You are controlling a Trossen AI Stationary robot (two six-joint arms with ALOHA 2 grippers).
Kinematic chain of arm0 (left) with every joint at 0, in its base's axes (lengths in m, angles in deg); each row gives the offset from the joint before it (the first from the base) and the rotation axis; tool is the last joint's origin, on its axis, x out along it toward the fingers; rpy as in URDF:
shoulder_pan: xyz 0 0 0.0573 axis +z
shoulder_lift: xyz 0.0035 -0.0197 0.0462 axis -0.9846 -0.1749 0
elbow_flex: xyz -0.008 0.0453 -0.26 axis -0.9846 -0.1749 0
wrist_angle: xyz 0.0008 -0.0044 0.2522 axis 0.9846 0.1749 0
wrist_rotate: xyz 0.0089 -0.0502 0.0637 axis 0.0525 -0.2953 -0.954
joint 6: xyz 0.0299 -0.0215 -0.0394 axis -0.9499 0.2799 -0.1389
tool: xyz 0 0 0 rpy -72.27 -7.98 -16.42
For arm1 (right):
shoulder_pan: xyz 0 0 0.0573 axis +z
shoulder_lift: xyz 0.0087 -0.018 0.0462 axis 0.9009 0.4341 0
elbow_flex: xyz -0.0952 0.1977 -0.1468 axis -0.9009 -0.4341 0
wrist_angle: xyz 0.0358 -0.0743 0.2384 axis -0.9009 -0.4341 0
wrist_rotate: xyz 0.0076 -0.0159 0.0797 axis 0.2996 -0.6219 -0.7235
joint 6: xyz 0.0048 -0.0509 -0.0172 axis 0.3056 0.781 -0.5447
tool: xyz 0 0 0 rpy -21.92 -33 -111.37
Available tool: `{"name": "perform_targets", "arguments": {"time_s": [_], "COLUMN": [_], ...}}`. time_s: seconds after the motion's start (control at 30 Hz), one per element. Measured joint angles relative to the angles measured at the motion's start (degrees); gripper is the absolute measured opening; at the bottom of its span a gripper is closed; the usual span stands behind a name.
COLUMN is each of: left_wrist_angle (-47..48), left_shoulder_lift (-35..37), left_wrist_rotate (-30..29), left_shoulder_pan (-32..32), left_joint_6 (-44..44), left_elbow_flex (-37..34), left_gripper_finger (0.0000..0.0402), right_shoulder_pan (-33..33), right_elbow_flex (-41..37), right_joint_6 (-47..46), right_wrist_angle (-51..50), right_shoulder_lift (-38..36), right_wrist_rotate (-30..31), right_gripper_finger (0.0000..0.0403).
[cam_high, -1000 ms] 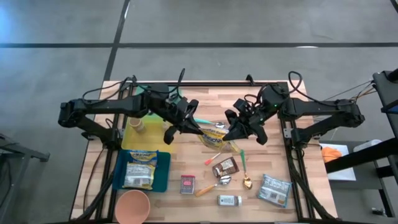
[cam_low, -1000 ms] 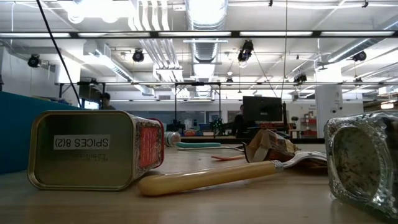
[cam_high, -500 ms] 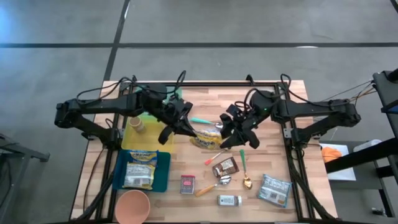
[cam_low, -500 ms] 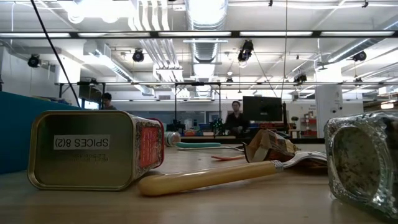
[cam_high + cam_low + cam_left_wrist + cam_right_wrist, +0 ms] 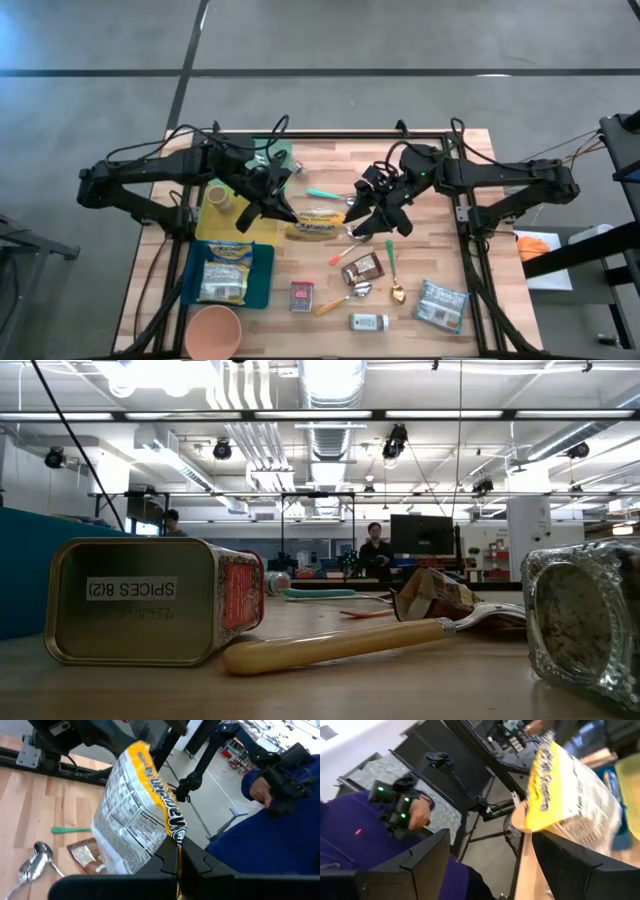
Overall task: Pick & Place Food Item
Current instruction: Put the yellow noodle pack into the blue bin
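Note:
A yellow and white food packet point(image 5: 315, 222) with a printed nutrition label hangs in the air over the middle of the table. My left gripper point(image 5: 287, 217) is shut on its left end. My right gripper point(image 5: 355, 218) stands open just off the packet's right end; in the right wrist view the packet point(image 5: 570, 795) shows ahead of the spread fingers point(image 5: 427, 852). Neither gripper nor the packet shows in the low view. My left gripper pinches the packet's sealed end edge point(image 5: 176, 842) between its two fingers. The fingers come nearly level from the table's left. The packet point(image 5: 140, 815) is lifted clear of the table and sticks out from the fingers toward the right arm.
A teal tray point(image 5: 262, 280) holding a silver packet and a yellow-green tray point(image 5: 208, 222) with a cup lie at the left. Near the front edge are a pink bowl point(image 5: 212, 332), a spice tin point(image 5: 302, 296), spoons, a brown sachet point(image 5: 362, 268), a small jar point(image 5: 369, 322) and a silver packet point(image 5: 441, 304).
My right gripper has opened and let go of the packet's right end. My left gripper has carried the packet toward the table's left, still clear of the table, and has rolled a little.

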Motion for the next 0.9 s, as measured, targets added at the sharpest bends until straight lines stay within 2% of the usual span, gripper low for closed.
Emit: {"name": "perform_targets", "arguments": {"time_s": [0.3, 0.63, 0.9], "left_wrist_angle": [13.05, 30.84, 43.06], "left_shoulder_lift": [4.5, 8.81, 12.06], "left_wrist_rotate": [-0.21, -1.25, -6.29], "left_shoulder_pan": [-0.04, -1.76, -4.91], "left_joint_6": [3.6, 5.79, 7.21], "left_elbow_flex": [0.0, 0.0, 0.0], "left_gripper_finger": [0.0, 0.0, 0.0], "right_shoulder_pan": [-0.33, -0.33, -0.31], "right_elbow_flex": [0.02, 0.02, 0.0], "right_joint_6": [3.02, 4.67, 4.69], "right_wrist_angle": [-5.75, -6.5, -7.67], "right_shoulder_lift": [0.1, 0.11, 0.11], "right_wrist_rotate": [5.37, 5.47, 5.45], "right_gripper_finger": [0.0279, 0.0279, 0.0279]}}
